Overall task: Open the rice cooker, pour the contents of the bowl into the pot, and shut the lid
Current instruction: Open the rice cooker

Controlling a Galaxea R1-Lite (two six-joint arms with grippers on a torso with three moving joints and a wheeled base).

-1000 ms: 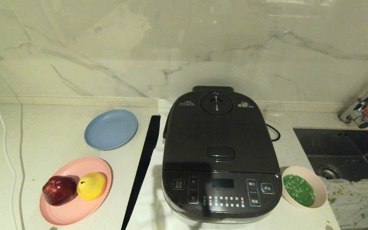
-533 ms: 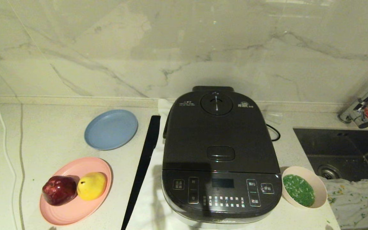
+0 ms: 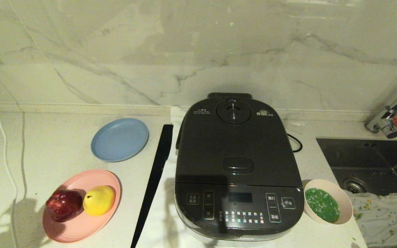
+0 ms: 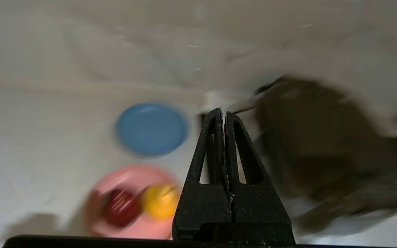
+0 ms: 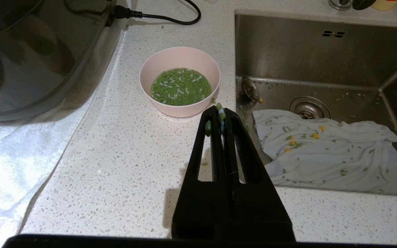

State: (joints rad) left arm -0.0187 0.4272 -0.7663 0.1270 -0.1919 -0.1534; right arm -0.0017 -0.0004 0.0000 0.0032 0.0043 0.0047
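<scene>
Bowl [image 5: 180, 81] grains [image 5: 180, 86] clearest wrist-side

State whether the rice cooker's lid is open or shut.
Shut. The lid lies flat on the rice cooker, and no inner pot shows.

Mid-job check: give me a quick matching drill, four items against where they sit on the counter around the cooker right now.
Items:
1. flat blue plate
2. small pale pink bowl of green grains
3. red apple
4. crumpled white cloth

Places:
A. in the steel sink
B. on the flat pink plate
C. right of the dark grey rice cooker, by its front
D. left of the cooker, toward the wall

Pairs: 1-D, 2-C, 3-B, 4-A
</scene>
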